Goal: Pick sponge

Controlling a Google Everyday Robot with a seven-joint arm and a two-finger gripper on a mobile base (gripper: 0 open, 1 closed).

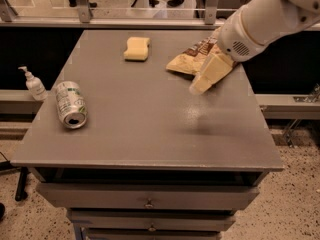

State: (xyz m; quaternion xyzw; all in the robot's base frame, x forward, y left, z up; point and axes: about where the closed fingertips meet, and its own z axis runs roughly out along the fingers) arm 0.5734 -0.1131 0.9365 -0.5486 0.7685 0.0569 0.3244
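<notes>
Grey table (150,134), seen from above and in front. The step in hand looks like the approach: the sponge (137,49) is not yet touched. It lies flat near the table's far edge, a little left of centre, with bare tabletop around it. The robot's 1 white arm (265,19) reaches in from the upper right. Its gripper (199,86) hangs over the right half of the table, angled down and leftward, just in front of a chip bag (186,62). Whether the gripper is open or closed cannot be told; nothing is seen in it. The sponge is well apart from the gripper, farther back and to the left. The next move likely calls for travel to above the sponge, clear of the bag, then a descent. A can (70,104) lies on its side near the left edge.
</notes>
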